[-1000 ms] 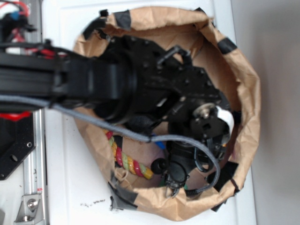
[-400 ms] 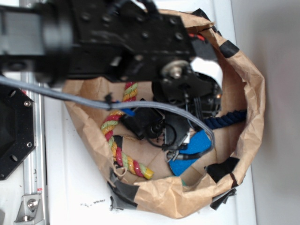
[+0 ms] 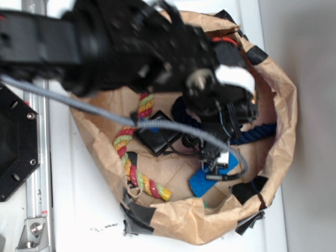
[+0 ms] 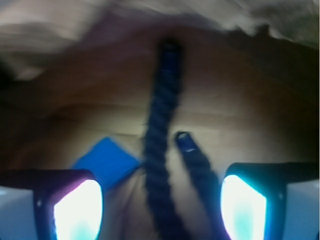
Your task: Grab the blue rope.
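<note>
The blue rope (image 3: pixel 258 131) is dark navy and twisted. It lies on the floor of the brown paper bag (image 3: pixel 281 105), and my arm hides its middle. In the wrist view the blue rope (image 4: pixel 159 145) runs up the picture as two strands, one ending in a dark navy tip. My gripper (image 3: pixel 212 159) hangs over it inside the bag. The gripper (image 4: pixel 160 206) is open, both strands lie between its lit fingers (image 4: pixel 77 210), and neither finger touches the rope.
A red-yellow-green rope (image 3: pixel 131 160) curves along the bag's left side. A flat blue sponge (image 3: pixel 207 181) (image 4: pixel 106 161) lies near the bag's front wall. A black square object (image 3: pixel 157 137) sits mid-floor. A grey cable (image 3: pixel 94 107) crosses the bag.
My arm has swung from the bag's front toward its back, uncovering the sponge and blue rope. Since 0.4 s ago the gripper has shifted slightly right over the rope.
</note>
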You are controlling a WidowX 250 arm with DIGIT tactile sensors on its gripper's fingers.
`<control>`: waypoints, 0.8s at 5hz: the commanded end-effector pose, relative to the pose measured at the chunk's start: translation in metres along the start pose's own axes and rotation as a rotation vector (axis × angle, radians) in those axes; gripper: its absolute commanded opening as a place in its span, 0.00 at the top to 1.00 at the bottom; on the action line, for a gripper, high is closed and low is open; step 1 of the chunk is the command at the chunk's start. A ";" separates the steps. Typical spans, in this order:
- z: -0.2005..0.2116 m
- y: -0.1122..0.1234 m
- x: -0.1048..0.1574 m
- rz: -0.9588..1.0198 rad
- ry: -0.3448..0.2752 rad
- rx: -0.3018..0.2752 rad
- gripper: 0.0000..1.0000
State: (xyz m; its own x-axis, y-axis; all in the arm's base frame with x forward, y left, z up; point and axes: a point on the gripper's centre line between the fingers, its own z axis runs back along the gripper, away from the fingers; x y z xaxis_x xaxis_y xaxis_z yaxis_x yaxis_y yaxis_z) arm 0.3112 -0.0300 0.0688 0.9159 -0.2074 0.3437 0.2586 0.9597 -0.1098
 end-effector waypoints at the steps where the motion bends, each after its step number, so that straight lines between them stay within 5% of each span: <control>1: -0.031 0.000 0.031 -0.090 -0.056 -0.034 0.00; 2: -0.047 -0.005 0.031 -0.116 -0.015 -0.031 0.00; 3: -0.048 -0.004 0.020 -0.018 0.015 -0.057 1.00; 4: -0.038 -0.013 0.008 0.089 0.081 -0.048 1.00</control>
State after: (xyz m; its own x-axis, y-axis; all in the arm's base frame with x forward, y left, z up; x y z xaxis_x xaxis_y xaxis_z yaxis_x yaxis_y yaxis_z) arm 0.3327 -0.0435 0.0262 0.9639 -0.1320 0.2314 0.1768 0.9668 -0.1847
